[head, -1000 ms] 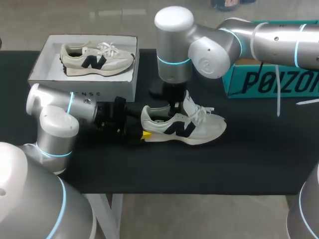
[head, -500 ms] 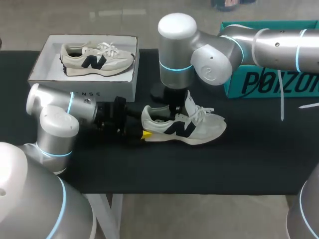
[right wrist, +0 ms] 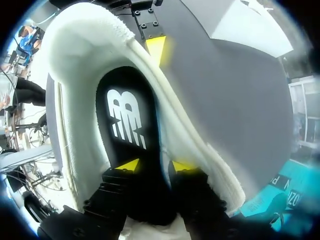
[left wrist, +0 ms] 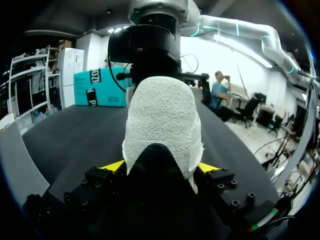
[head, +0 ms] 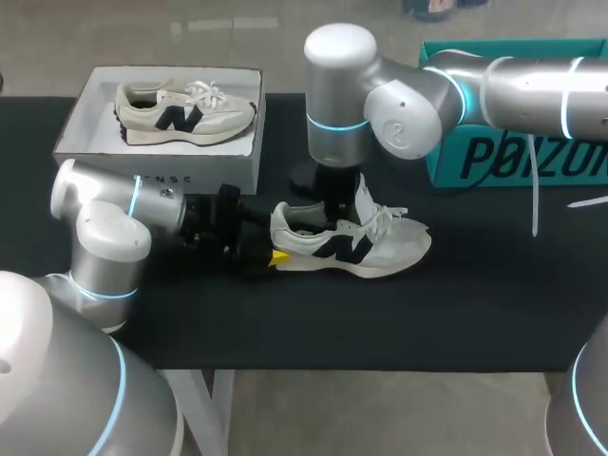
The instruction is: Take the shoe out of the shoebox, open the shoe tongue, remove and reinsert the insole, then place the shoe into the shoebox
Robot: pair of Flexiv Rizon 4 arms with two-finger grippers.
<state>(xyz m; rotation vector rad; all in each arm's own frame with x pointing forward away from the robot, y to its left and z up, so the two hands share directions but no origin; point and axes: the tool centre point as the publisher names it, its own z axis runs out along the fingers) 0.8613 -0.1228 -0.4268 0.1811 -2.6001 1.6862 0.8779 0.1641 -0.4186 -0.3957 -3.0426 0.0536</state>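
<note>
The shoe [head: 366,245] lies on its sole on the table [head: 494,294]. It is outside the shoebox [head: 95,142], which stands well apart from both pairs of fingers. The left gripper [left wrist: 160,166] is closed on the heel [left wrist: 162,120], with one yellow tip pressing on each side of it. From these fingers the long axis of the shoe runs straight ahead, and the toe points away from them. The right gripper [right wrist: 156,165] comes from above into the opening, so it is the nearer one to the insole [right wrist: 127,115]. The insole stretches ahead of its fingers toward the heel. Its tips stand a little apart, but I cannot tell whether they pinch the insole edge. In my judgement the coming pull must go upward, out of the opening.
</note>
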